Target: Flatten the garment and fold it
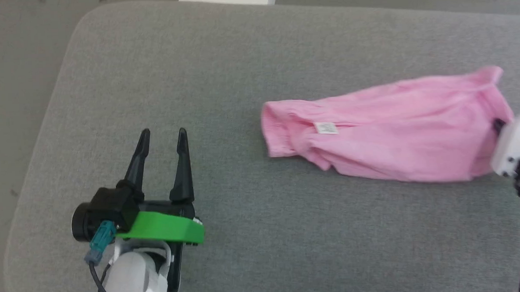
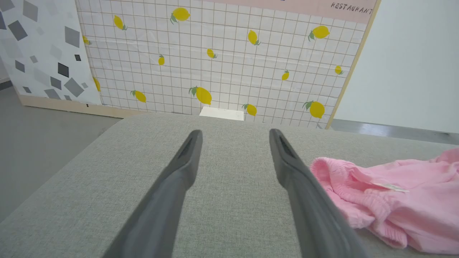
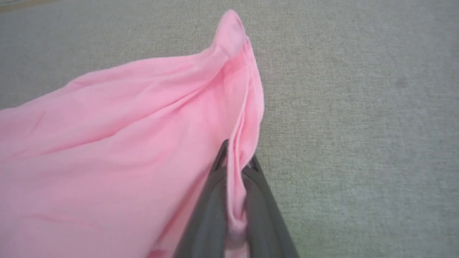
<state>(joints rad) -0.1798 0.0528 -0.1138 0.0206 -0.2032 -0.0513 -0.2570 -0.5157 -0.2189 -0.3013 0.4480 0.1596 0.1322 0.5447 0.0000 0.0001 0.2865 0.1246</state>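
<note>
Head view: the garment (image 1: 395,131) lies on a grey cushioned surface (image 1: 238,54), stretched across the right half of the frame. Its gathered waistband (image 1: 277,130) is the end nearest frame centre, with a small white label (image 1: 326,127) just right of it. The other end reaches the right edge, one corner poking up at the upper right. The cloth is creased and partly doubled over itself, not flat.

The left gripper (image 1: 163,132) sits at the lower left, well apart from the garment. Its two dark fingers are spread, pointing up the frame, with only bare grey fabric between them. In the left wrist view the waistband end shows at the lower right, and beyond the surface's far edge stands a tiled panel with yellow lemons (image 2: 229,53), a small white box (image 2: 221,113) at its foot.

In the right wrist view the right gripper (image 3: 237,152) is clamped on a fold of the garment's edge at the lower centre. The pink hem runs between the closed fingers and rises toward the top centre, the rest of the cloth spreading left. In the head view its pale body meets the garment's right end.
</note>
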